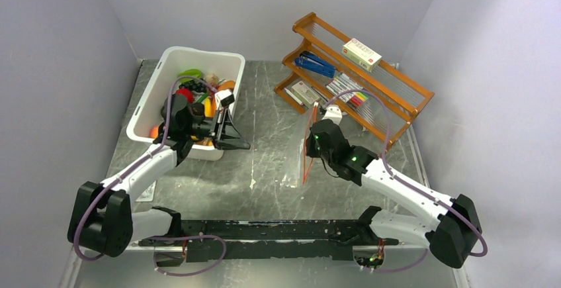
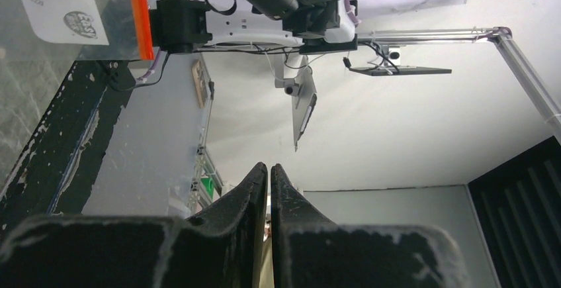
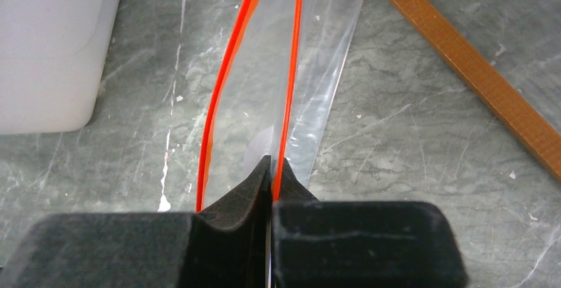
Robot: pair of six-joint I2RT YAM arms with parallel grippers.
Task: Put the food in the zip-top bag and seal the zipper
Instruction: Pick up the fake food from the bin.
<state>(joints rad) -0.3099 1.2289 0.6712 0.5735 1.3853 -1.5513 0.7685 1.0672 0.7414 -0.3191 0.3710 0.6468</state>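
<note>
The zip-top bag (image 1: 294,163) hangs clear over mid-table, its mouth open. My right gripper (image 1: 309,144) is shut on one lip of it. In the right wrist view the gripper (image 3: 273,161) pinches the right orange-red zipper strip (image 3: 291,69), and the other strip (image 3: 221,83) bows away to the left. The food (image 1: 198,96) lies piled in the white bin (image 1: 151,96): red, orange, yellow and green pieces. My left gripper (image 1: 237,139) is by the bin's near right corner, shut and empty (image 2: 269,167). The left wrist view shows the bag's white label (image 2: 59,3) and its orange strip (image 2: 139,13).
A wooden rack (image 1: 360,76) with boxes, markers and a blue tool stands at the back right, close behind the bag; one rail of the rack (image 3: 463,63) shows in the right wrist view. The bin's wall (image 3: 53,43) is to the bag's left.
</note>
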